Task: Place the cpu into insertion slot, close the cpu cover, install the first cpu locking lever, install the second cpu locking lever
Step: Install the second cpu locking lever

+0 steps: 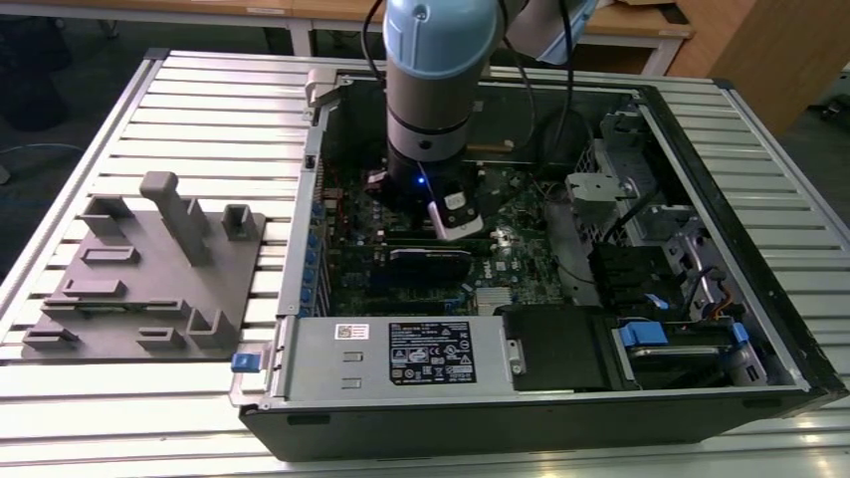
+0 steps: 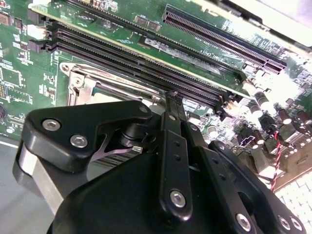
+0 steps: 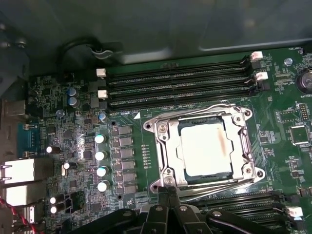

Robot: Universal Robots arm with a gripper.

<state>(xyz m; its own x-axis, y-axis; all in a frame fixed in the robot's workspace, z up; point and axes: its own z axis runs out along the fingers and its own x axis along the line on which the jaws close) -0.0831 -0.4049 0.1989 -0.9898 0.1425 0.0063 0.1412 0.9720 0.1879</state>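
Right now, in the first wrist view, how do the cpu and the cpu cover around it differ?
The cpu is a solid, flat square with a dull pale-grey top; the cpu cover is a shiny silver frame with an open square window. The cpu sits inside that window, while the cpu cover rings it and is the larger of the two. The cpu's top carries a faint brownish streak; the cpu cover shows bright glints. Both look metallic, lie flat and sit on the green motherboard.
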